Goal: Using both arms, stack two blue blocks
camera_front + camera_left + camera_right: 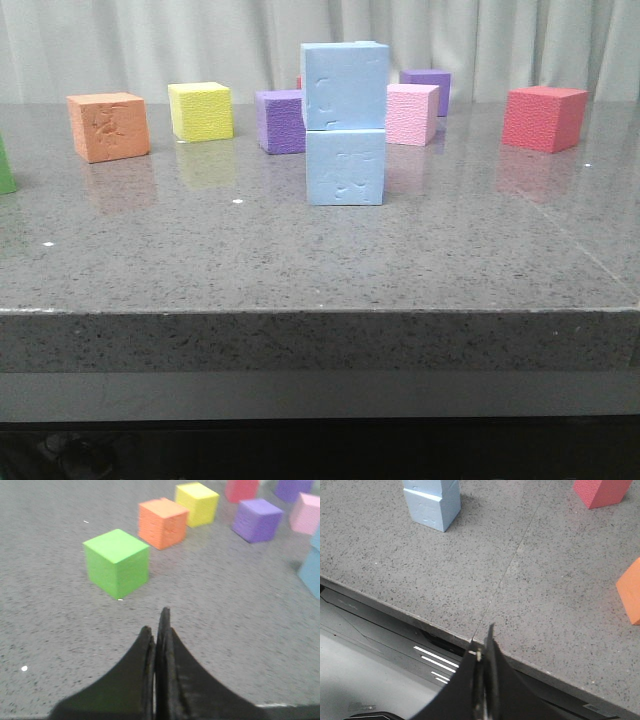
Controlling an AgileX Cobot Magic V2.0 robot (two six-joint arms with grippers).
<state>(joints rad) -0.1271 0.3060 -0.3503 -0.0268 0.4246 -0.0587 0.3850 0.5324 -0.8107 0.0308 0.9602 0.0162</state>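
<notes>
Grey speckled bench (300,250). Directly on it: lower blue block (345,167), orange cube (108,126), yellow cube (201,110), near purple cube (281,121), far purple cube (427,88), pink cube (412,113), red cube (544,117), green cube (117,562).

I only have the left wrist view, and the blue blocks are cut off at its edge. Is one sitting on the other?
Observer: Yes. In the front view the upper blue block rests on the lower blue block, with their side edges not quite flush.
Operator: Is the right end effector anywhere near the stack?
Observer: No. The right wrist view shows the right end effector shut and empty over the front edge of the table, well apart from the stack.
</notes>
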